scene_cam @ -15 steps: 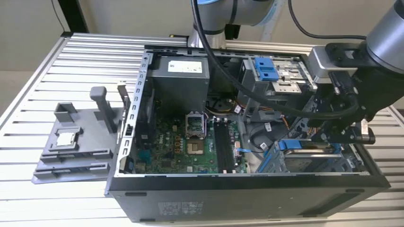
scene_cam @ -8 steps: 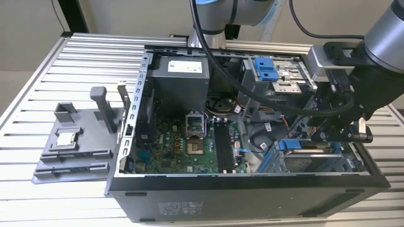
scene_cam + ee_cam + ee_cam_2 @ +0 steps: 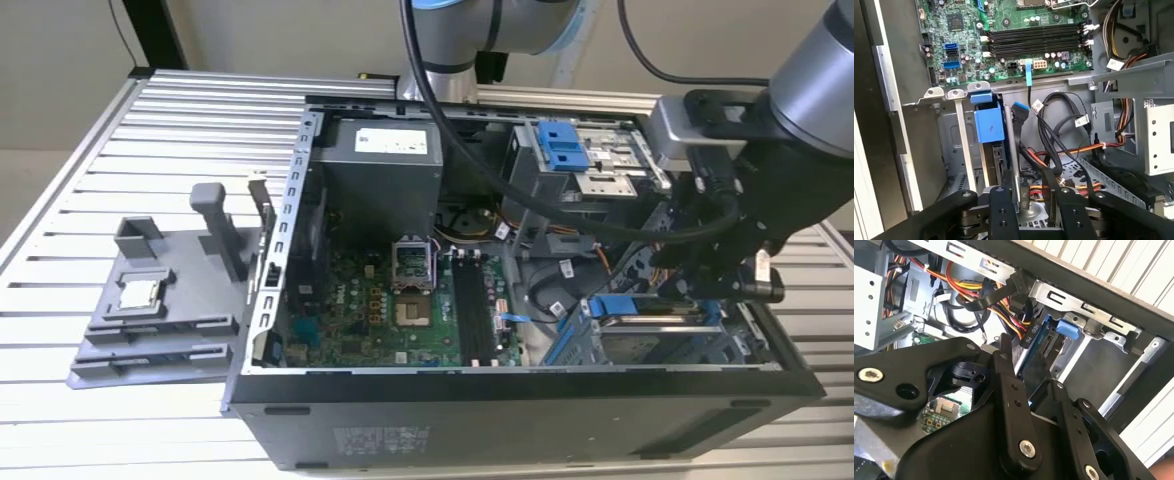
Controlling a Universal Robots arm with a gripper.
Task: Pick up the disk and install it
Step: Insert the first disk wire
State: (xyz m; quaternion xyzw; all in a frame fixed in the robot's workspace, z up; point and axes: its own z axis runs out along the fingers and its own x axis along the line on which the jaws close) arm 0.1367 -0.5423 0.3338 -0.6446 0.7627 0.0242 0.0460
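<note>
Open computer case (image 3: 507,425) lies on the ribbed metal surface (image 3: 174,110). The disk (image 3: 651,308) stands on edge in the drive cage (image 3: 667,350), at the case corner toward the exterior view's right and near the motherboard (image 3: 400,300), with its blue rail uppermost. The claw (image 3: 727,285) hangs just above the cage. In the first wrist view its fingers (image 3: 1001,210) are spread with nothing pinched between them, and the disk is in line with one finger. Orange and black cables (image 3: 1059,135) run beside the cage.
</note>
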